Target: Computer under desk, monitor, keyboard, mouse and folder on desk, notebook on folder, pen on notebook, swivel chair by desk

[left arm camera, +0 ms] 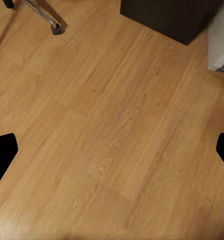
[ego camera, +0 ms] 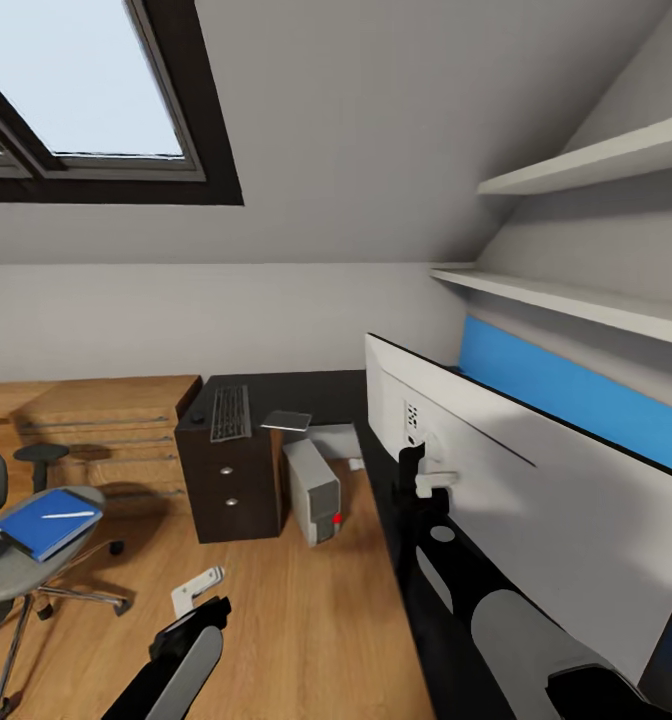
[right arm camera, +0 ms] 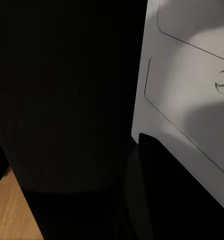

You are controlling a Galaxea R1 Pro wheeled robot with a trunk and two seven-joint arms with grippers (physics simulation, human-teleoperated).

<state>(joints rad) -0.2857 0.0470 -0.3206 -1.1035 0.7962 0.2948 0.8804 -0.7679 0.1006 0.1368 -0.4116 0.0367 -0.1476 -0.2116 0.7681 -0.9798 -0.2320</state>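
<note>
My right gripper (ego camera: 423, 478) is up against the white back of the monitor (ego camera: 536, 480) on the desk (ego camera: 316, 392), grip unclear, left gripper (ego camera: 198, 600) open over bare floor (left arm camera: 112, 130); a careless shove could tip the monitor off its foot.

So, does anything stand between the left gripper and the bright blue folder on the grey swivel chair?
Nothing visible does. The left gripper hangs over bare oak floor, and the blue folder lies on the grey swivel chair seat beyond it.
</note>
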